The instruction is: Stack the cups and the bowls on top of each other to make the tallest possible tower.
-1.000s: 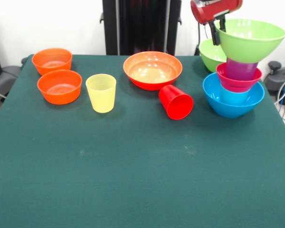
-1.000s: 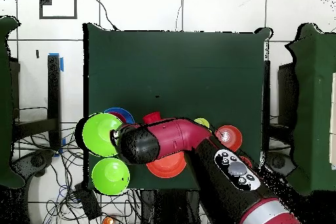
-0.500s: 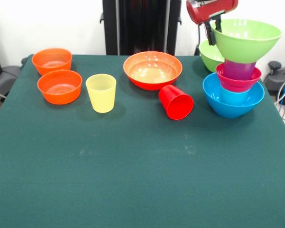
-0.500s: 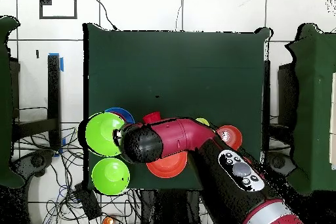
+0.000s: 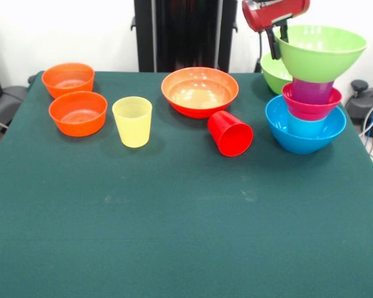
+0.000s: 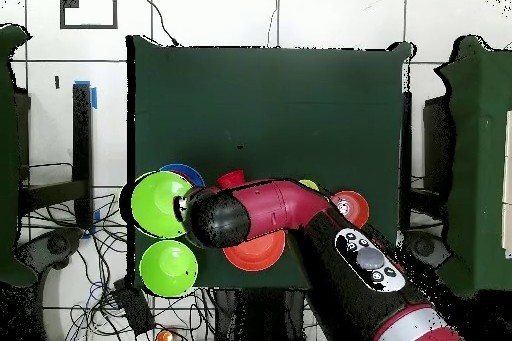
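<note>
Lime bowl (image 5: pixel 320 51) | tops corner stack | light, glossy, slippery | gripper (image 5: pixel 276 38) pinching its rim | tippy

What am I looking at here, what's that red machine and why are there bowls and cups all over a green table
The red and black machine is a robot arm; its job is to pile cups and bowls into a tower. One picture looks across the table toward the robot. The other looks straight down from above, turned half round.

In the front view, the tower stands at the right: a blue bowl at the bottom, a light blue cup in it, then a magenta bowl, a purple cup and a large lime green bowl on top. The arm's tool is at that top bowl's rim, gripping it.

A second lime green bowl waits behind. Loose on the table are a wide orange bowl, two small orange bowls, an upright yellow cup and a red cup on its side.
</note>
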Tool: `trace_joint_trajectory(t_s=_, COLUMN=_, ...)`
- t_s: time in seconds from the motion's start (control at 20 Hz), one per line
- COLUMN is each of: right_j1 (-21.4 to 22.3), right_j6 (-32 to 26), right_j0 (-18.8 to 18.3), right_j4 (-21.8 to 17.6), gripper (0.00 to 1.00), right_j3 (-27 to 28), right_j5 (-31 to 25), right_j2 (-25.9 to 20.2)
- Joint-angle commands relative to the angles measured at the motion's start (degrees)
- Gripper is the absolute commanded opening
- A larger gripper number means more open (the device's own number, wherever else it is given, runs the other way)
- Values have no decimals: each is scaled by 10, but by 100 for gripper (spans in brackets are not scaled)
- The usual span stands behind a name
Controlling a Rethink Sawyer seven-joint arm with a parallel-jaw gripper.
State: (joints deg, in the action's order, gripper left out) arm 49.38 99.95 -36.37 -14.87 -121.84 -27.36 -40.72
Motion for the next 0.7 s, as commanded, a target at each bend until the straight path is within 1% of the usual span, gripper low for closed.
trace_joint_trajectory(t_s=0.05, right_j1=-6, right_j6=10, right_j0=-1, right_j4=-6, gripper=0, right_j3=11, right_j5=-46, right_j2=13)
trace_joint_trajectory(t_s=0.1, right_j1=-6, right_j6=12, right_j0=-2, right_j4=-3, gripper=100, right_j3=9, right_j5=-49, right_j2=13)
trace_joint_trajectory(t_s=0.3, right_j1=-4, right_j6=16, right_j0=0, right_j4=1, gripper=100, right_j3=6, right_j5=-53, right_j2=14)
trace_joint_trajectory(t_s=0.5, right_j1=-8, right_j6=20, right_j0=3, right_j4=-4, gripper=100, right_j3=8, right_j5=-38, right_j2=15)
trace_joint_trajectory(t_s=0.7, right_j1=-1, right_j6=18, right_j0=-1, right_j4=-7, gripper=100, right_j3=-1, right_j5=-29, right_j2=11)
